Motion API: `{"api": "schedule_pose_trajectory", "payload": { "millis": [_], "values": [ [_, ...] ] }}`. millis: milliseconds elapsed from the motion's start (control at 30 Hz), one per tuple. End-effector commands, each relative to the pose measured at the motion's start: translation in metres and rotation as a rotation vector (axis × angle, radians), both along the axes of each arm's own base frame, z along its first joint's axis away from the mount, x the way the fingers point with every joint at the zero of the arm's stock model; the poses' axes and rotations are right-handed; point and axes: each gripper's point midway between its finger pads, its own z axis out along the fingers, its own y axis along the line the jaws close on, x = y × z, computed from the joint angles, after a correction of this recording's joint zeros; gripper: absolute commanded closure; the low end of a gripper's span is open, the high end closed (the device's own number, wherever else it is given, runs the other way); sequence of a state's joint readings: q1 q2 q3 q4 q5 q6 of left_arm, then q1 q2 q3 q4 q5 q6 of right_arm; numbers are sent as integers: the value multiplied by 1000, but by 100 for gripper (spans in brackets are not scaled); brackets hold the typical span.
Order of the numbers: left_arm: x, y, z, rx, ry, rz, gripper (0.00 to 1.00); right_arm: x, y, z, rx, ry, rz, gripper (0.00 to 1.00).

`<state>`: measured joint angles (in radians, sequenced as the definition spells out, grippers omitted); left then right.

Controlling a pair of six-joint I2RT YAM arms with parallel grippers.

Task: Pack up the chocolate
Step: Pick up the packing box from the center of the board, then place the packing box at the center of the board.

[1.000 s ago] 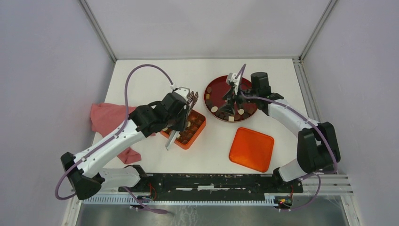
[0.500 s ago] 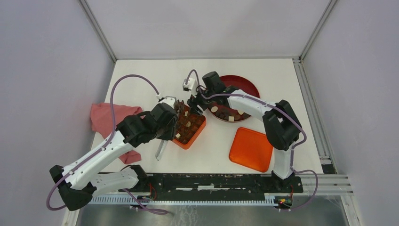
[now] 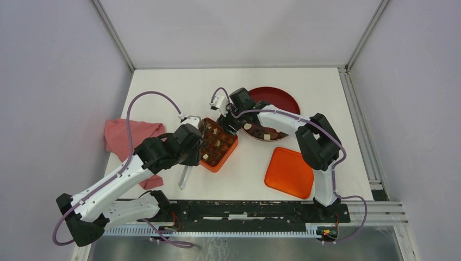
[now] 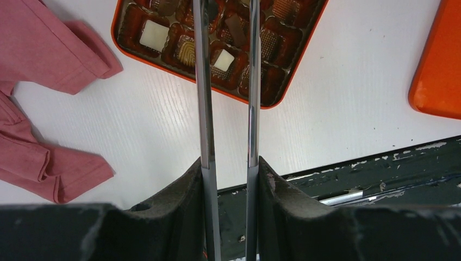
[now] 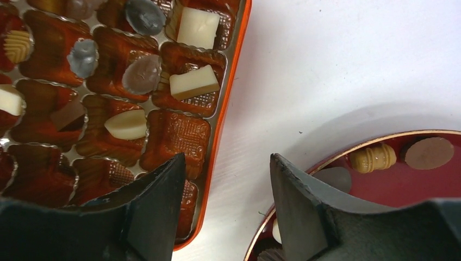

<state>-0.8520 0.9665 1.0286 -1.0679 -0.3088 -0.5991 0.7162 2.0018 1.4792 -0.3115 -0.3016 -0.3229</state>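
Since right gripper [image 5: 227, 161] swung off plate [image 5: 418, 187] over to box [image 5: 228, 98] edge, jaws apart, empty; left gripper [image 4: 229, 163] clamping tongs [image 4: 204, 81], pulled back slightly.

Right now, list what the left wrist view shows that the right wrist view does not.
Only the left wrist view: the left pincer shut on metal tongs, the pink cloth, the orange lid and the black rail at the table's near edge.
Only the right wrist view: the right pincer, open with nothing between its fingers, and the dark-red plate with loose chocolate on it.
Both: the orange box, partly filled with more pieces, and the white table.
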Motion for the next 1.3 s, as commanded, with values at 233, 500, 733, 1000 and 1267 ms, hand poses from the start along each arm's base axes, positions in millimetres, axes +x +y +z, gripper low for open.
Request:
{"api": "schedule_pose_trajectory", "payload": {
  "millis": [233, 500, 733, 1000, 1267],
  "values": [
    [4, -3, 6, -82, -40, 59, 98, 11, 11, 1, 18, -7, -27, 62],
    [0, -6, 5, -124, -33, 67, 98, 14, 18, 40, 118, -86, -27, 98],
    [-2, -5, 29, -208, -91, 68, 98, 20, 21, 100, 195, -228, 7, 100],
    [1, -9, 46, -249, -140, 37, 98, 14, 22, 144, 198, -368, 19, 100],
    [4, -20, 42, -278, -153, 1, 98, -13, 33, 113, 268, -164, 23, 100]
  ]
}}
